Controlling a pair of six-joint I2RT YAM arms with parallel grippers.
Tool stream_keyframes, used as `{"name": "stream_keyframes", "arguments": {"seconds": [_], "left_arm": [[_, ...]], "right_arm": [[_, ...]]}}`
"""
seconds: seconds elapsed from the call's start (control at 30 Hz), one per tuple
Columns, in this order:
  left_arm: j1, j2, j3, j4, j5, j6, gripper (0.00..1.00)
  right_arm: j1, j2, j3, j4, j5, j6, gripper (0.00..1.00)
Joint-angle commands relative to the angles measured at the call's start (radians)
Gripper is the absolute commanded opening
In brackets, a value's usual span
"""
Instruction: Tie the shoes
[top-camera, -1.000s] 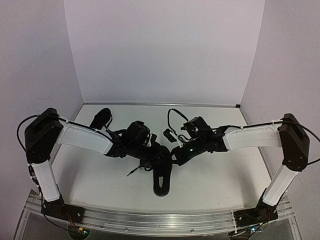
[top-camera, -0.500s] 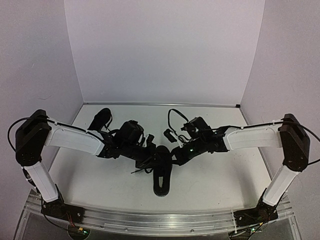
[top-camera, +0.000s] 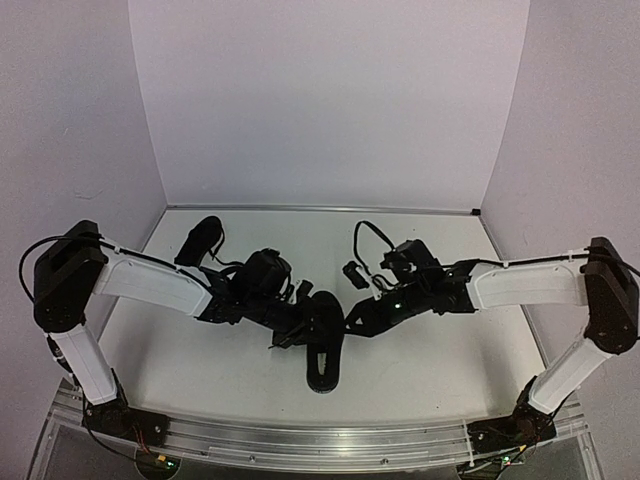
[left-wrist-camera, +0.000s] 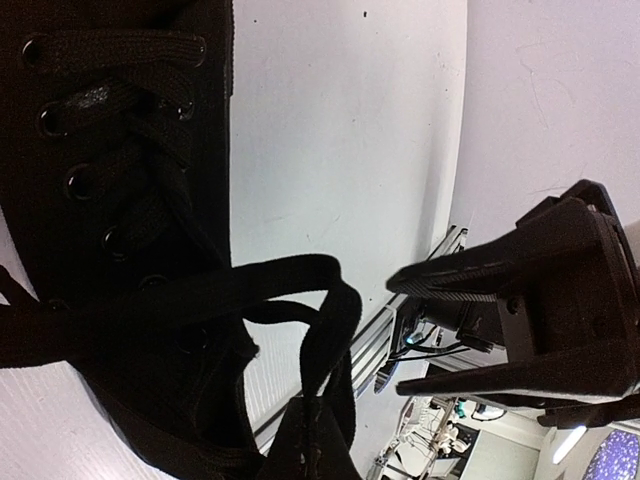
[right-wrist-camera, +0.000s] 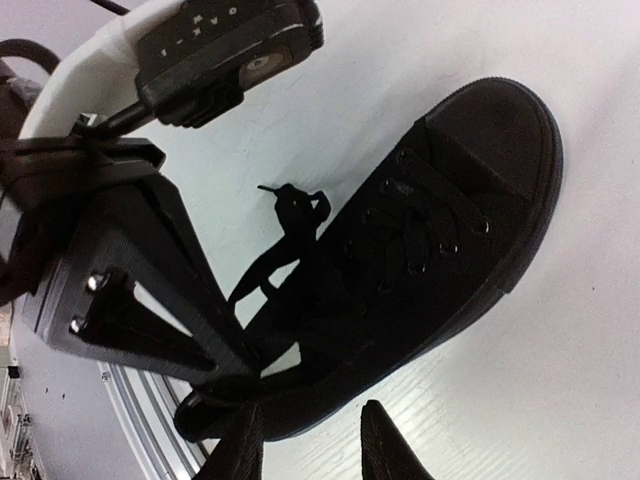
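Lace (left-wrist-camera: 290, 272) of the near shoe (right-wrist-camera: 450, 200) is pinched in the left tool (left-wrist-camera: 312, 445), right tool (right-wrist-camera: 310, 445) part-open and empty, camera (right-wrist-camera: 230, 40) lettering illegible.

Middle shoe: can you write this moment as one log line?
left gripper: shut on lace | right gripper: open, near middle shoe | other shoe: far left, untouched

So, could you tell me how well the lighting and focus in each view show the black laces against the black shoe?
Top external view: soft, even light, sharp, yet the near shoe is an almost featureless black shape. Left wrist view: the lace loop is a crisp silhouette against the bright table; the eyelets show clearly. Right wrist view: no glare, the laces faintly legible.
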Motion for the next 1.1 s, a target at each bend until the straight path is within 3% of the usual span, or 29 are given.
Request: {"name": "stream_keyframes", "arguments": {"seconds": [0.0, 0.37, 1.07], "left_arm": [[-0.005, 0.021, -0.013, 0.076, 0.020, -0.033, 0.00], [-0.004, 0.034, -0.013, 0.114, 0.022, -0.057, 0.00], [-0.011, 0.009, -0.031, 0.117, 0.004, -0.058, 0.00]], "right_arm": [[0.012, -0.100, -0.070, 0.047, 0.008, 0.090, 0.32], [0.154, -0.022, -0.108, 0.225, 0.059, 0.250, 0.32], [0.160, 0.078, -0.028, 0.227, 0.142, 0.280, 0.29]]}}
